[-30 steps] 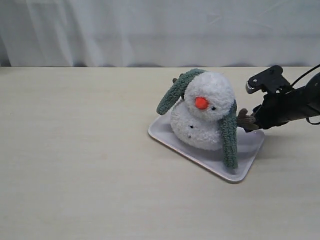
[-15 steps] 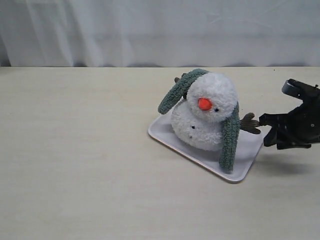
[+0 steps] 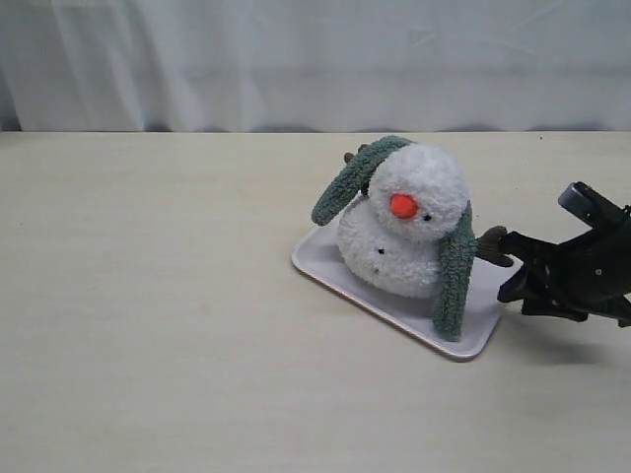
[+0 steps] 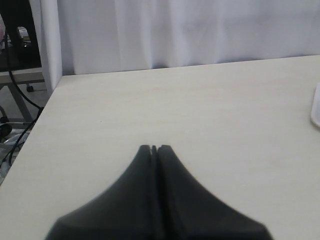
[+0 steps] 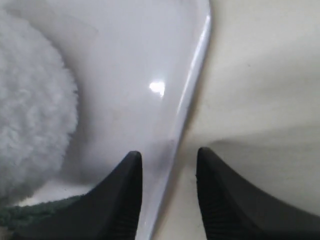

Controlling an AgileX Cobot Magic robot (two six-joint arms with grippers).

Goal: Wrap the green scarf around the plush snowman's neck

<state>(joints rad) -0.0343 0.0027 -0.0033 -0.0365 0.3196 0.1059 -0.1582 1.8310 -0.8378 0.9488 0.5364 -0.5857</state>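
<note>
Green scarf sits in no jaws. Right gripper jaws part-open and empty at centre-right of exterior frame, with the tray rim showing between them in the right wrist view. Left gripper jaws pressed together over surface. Scarf drapes behind plush snowman head, 2 ends hanging, right end reaching tray. Snowman on tray, centre frame.

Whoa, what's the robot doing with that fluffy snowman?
It is reaching for the rim of the white tray that the plush snowman sits on, in a green scarf. The scarf is draped behind the head with one end hanging down each side, not crossed in front. The right gripper is open and empty, low beside the tray with its jaws either side of the rim. The left gripper is shut over the table, away from it all.
</note>
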